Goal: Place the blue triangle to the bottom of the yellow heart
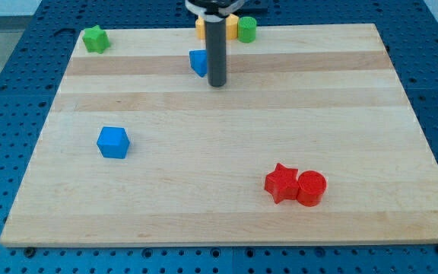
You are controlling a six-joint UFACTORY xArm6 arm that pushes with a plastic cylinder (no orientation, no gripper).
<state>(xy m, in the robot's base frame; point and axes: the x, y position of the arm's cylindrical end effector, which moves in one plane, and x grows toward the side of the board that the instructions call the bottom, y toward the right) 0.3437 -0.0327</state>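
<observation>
Even, bright overhead light falls on my table [226,213], its pale wood faintly glossy but free of hard glare, with only small soft shadows beneath the blocks around my tip [217,84], and the whole picture slightly soft throughout.

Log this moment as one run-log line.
my tip: touching right of blue triangle | yellow block: top edge, partly hidden, beside green cylinder | placement: not done
</observation>
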